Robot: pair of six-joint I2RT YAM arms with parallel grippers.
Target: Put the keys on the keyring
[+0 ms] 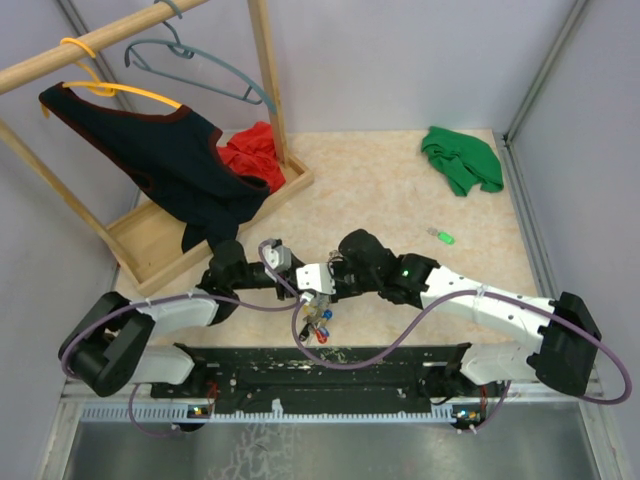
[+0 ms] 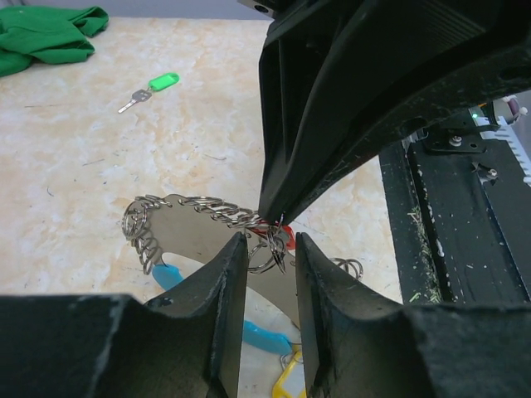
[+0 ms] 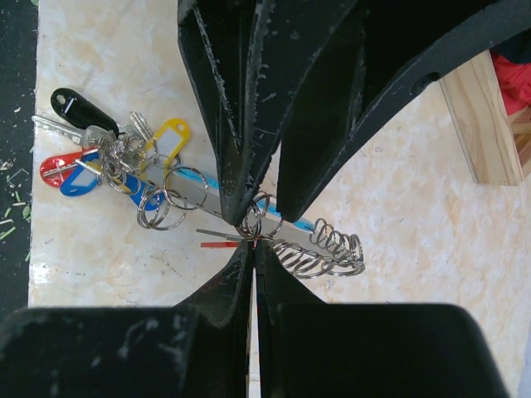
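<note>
The keyring [image 3: 328, 249] is a shiny coil of silvery metal wire with a smooth light-blue plastic stretch. Its tags [image 3: 168, 139] are glossy plastic. The green key [image 2: 152, 86] has a glossy plastic head and a dull metal blade. The red key [image 3: 217, 244] shows only a thin edge of red plastic. The fingers [image 2: 220, 315] are matt black plastic, scuffed and flecked with pale dust. The worktop [image 2: 75, 182] is smooth, with a beige marbled stone look. The green cloth [image 1: 460, 160] is soft and crumpled. The rack [image 1: 268, 80] is plain pale wood.

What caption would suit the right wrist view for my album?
Right end effector pinches the red key at the keyring, left end effector opposite.
</note>
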